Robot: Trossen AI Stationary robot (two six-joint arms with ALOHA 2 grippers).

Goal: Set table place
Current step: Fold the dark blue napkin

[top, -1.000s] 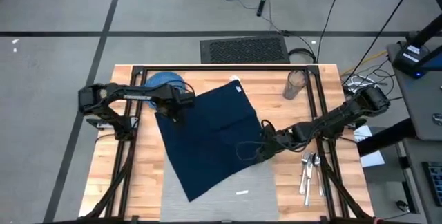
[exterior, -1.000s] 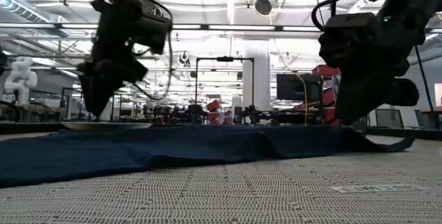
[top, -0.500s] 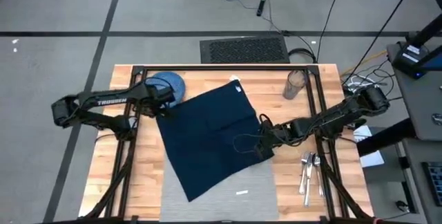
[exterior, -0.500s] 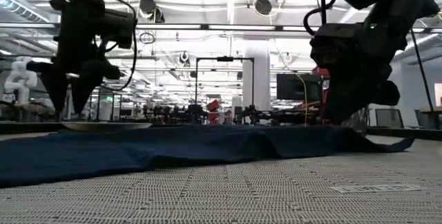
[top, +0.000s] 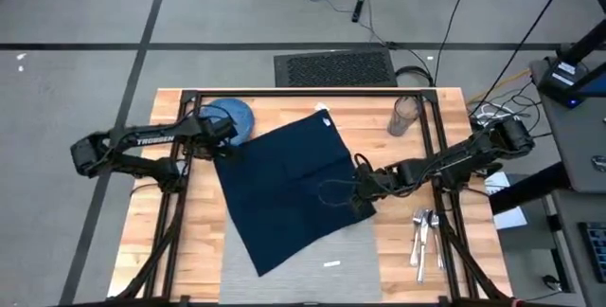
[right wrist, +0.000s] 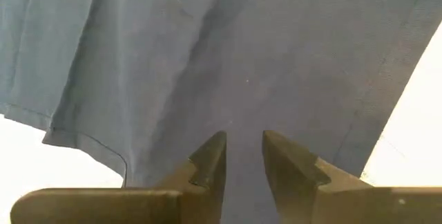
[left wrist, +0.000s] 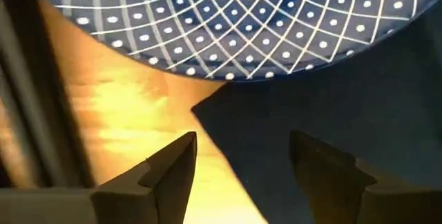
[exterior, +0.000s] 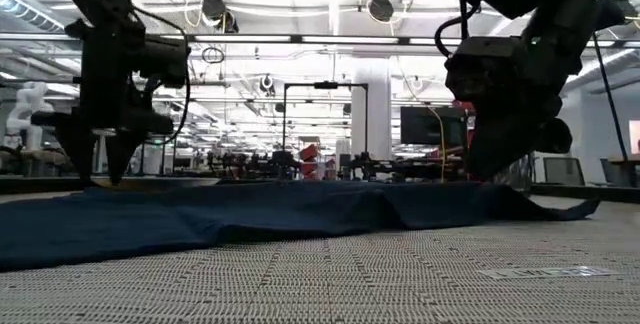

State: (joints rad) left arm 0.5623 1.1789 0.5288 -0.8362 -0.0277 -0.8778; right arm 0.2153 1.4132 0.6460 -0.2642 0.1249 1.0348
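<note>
Two grippers on your napkin (top: 289,189): left gripper (left wrist: 242,158) wide open, empty; right gripper (right wrist: 243,156) nearly closed, empty. Grab corners next.

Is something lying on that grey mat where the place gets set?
Yes. The dark navy napkin is spread over most of the grey placemat, leaving only its near strip bare. The right hand hovers over the napkin's edge; the left hand is at its corner beside the blue plate.

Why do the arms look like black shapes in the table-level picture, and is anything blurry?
Low view: bright ceiling lights behind backlight both arms into silhouettes, and the nearest placemat weave is soft. Left wrist view: the plate is sharp, the wood beside it smeared. Right wrist view: the napkin looks washed pale.
</note>
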